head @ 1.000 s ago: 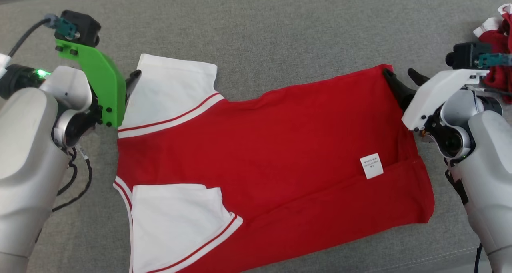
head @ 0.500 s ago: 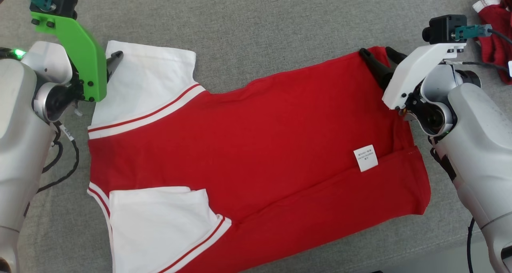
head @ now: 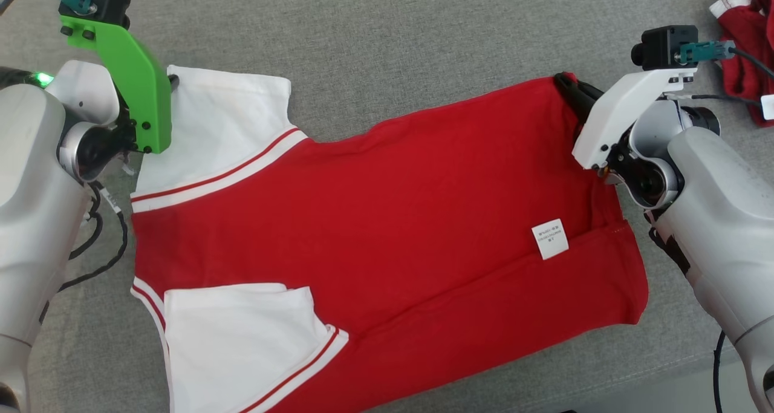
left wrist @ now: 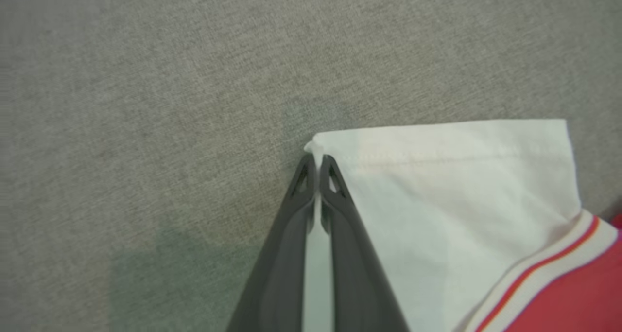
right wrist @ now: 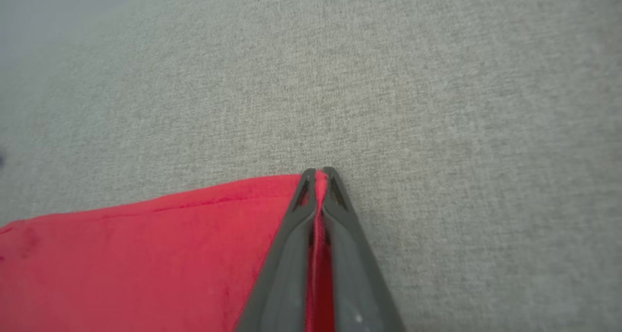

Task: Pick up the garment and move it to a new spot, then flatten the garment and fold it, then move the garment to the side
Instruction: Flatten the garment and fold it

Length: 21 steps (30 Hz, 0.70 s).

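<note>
1. Your right hand (right wrist: 319, 172) is now pinched shut on the red hem corner. Half a second ago its two fingers stood apart around that corner.
2. Your left hand (left wrist: 317, 159) is clamped on the far corner of a white sleeve (left wrist: 452, 191), the same corner it was at before.
3. The garment (head: 387, 219) has not shifted. It lies spread flat on the grey tabletop (head: 393, 50) between your hands.
4. It is red with two white, stripe-edged sleeves, a white label (head: 549, 239) near the hem, and a long fold along its near edge.
</note>
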{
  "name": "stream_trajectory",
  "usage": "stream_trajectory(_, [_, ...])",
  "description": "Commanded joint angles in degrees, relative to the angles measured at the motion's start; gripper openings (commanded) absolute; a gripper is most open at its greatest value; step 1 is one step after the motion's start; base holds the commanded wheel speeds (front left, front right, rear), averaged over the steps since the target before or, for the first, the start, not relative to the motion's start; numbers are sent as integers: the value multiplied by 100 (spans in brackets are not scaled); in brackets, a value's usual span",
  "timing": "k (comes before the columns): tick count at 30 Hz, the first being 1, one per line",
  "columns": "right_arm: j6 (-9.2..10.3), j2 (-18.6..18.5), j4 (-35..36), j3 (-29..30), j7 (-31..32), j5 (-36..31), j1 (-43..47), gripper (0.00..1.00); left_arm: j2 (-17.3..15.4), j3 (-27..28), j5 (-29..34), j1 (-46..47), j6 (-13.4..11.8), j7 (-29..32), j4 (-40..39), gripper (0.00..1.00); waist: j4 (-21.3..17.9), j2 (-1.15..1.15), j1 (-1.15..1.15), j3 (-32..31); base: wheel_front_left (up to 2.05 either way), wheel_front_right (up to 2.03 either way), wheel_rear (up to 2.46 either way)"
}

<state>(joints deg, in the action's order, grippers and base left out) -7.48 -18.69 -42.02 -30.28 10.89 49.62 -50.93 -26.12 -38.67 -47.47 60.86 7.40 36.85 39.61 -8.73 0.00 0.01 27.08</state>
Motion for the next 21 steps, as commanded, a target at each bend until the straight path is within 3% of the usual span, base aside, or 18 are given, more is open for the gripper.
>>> stream_trajectory(1, [-2, -13, -76, -81, -82, 63, 34, 0, -65, -37, -81, 15, 9, -98, -10, 0, 46, 0, -1, -85, 0, 0, 0])
stream_trajectory(13, [-1, -286, -504, -321, -944, 318, 141, 0, -142, -293, -417, -102, 10, -630, 158, 0, 278, 0, -1, -635, 0, 0, 0])
stream_trajectory(21, [-1, -322, -721, -638, -1052, 503, 293, 0, -155, -476, -848, -335, 11, -689, 63, 0, 400, 0, -1, -1165, 0, 0, 0])
